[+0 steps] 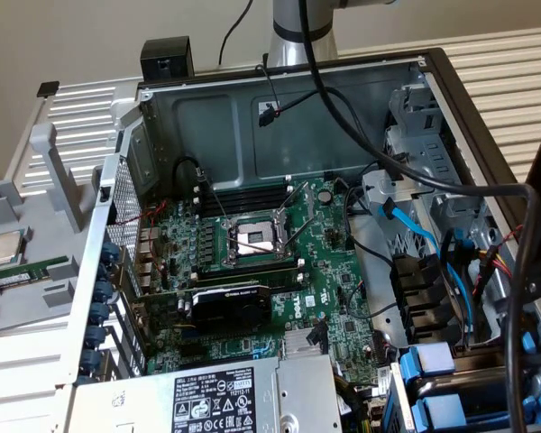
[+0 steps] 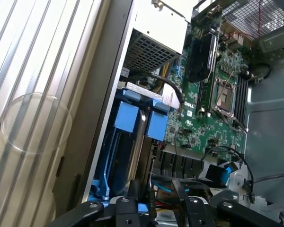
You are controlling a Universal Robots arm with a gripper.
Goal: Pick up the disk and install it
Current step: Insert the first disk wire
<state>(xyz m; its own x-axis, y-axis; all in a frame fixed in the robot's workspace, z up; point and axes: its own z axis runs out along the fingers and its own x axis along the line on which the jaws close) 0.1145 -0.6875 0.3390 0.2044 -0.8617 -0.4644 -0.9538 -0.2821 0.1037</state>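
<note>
Since made mostly of metal, better to treat the disk [image 2: 128, 118] as stiff, rather heavy for its size and sensitive to knocks; probably slippery on the flat faces, so to be held by the long edges of the blue frame [image 2: 124, 109]. Found standing on edge in the drive bay [image 2: 106, 175] of the computer case [image 1: 279, 117], just beside a similar blue-framed drive [image 2: 157, 126] and near the power supply [image 2: 154, 45]. Hard to separate from that twin with certainty. About the tool [image 2: 154, 213], close to the bay: released.
</note>
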